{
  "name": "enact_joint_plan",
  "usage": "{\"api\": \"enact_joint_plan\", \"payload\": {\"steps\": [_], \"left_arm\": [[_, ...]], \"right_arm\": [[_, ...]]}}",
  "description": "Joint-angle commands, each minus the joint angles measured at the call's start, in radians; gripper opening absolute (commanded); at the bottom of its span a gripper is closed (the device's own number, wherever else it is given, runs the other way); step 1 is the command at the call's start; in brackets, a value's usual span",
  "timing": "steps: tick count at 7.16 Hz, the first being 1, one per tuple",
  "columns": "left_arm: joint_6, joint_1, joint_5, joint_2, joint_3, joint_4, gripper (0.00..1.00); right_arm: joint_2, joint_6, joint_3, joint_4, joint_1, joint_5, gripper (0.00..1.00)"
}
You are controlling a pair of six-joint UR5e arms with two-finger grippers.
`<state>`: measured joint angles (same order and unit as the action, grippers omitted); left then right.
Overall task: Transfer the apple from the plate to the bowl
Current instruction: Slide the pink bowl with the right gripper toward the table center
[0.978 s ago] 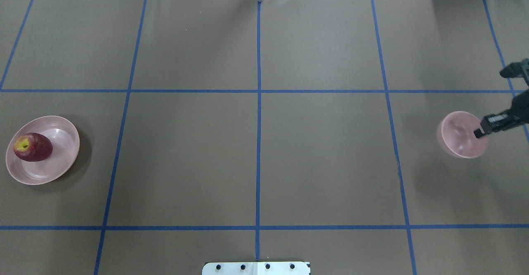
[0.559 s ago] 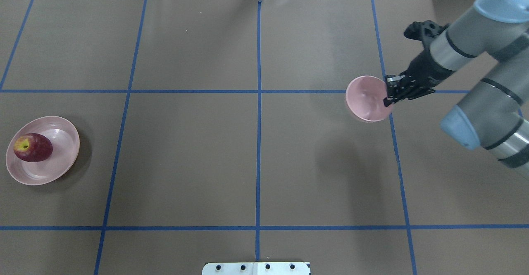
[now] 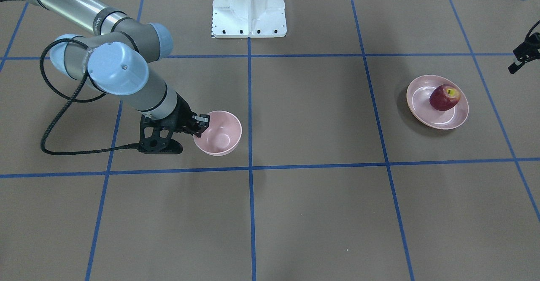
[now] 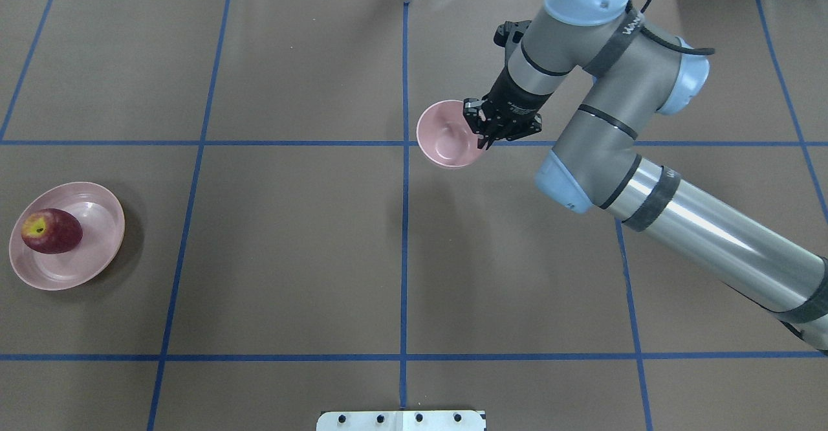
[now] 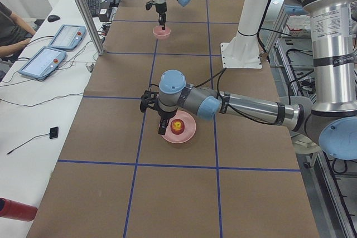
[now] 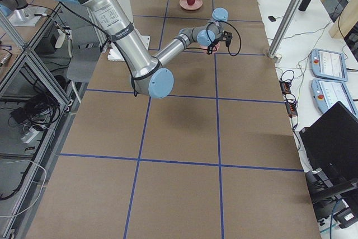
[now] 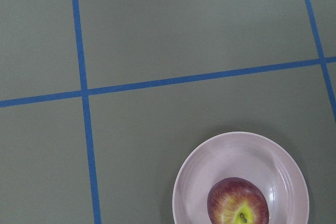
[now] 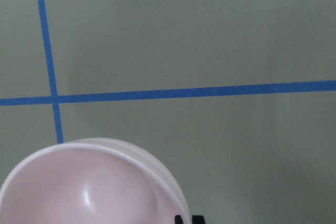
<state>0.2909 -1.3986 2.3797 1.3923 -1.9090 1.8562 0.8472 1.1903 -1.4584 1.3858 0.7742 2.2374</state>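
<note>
**Q:** Front-facing view, status?
**A:** Right tool (image 3: 201,124) is clamped on the rim of the pink bowl (image 3: 221,135), one finger inside and one outside. The bowl is well apart from the pink plate (image 3: 438,122), on the robot's right of it. The dark red apple (image 3: 444,97) lies on the plate, a little off-centre. Left tool (image 3: 523,57) just shows at the frame edge, near the plate. Open or closed: cannot tell.

**Q:** Overhead?
**A:** Bowl is mouth-up, held by one side of its rim. Whether it is clear of the tabletop (image 4: 291,256) I cannot tell. Left tool is out of frame.

**Q:** Side views?
**A:** Left-end view: the near arm's tool hangs just beside the plate, apart from the apple. Right-end view: things are too small to add anything.

**Q:** Wrist cameras?
**A:** Left wrist: plate and apple sit at lower right, with no fingers in frame. Right wrist: bowl rim at the bottom, with dark fingertips (image 8: 197,220) peeking beside it.

**Q:** What could go wrong?
**A:** My judgement:
- A one-sided rim pinch lets the bowl swing or slip if the arm brakes hard.
- Set down too close, the bowl nudges the plate and the apple rolls.
- An off-centre close could squirt the round apple off the shallow plate.
- The bowl is clearly wider than the apple, but a misaligned release hits the rim.
- Both arms near the plate could clash.
</note>
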Motion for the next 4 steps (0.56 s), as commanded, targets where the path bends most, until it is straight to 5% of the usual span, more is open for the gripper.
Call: {"api": "enact_joint_plan", "payload": {"steps": [1,4], "left_arm": [[0.002,0.003,0.001,0.001,0.001,0.0,0.98],[0.004,0.004,0.003,-0.001,0.001,0.0,0.98]], "right_arm": [[-0.102,0.038,0.108,-0.002,-0.044,-0.042,0.0],[-0.118,0.04,0.19,-0.065,-0.073,-0.044,0.0]]}}
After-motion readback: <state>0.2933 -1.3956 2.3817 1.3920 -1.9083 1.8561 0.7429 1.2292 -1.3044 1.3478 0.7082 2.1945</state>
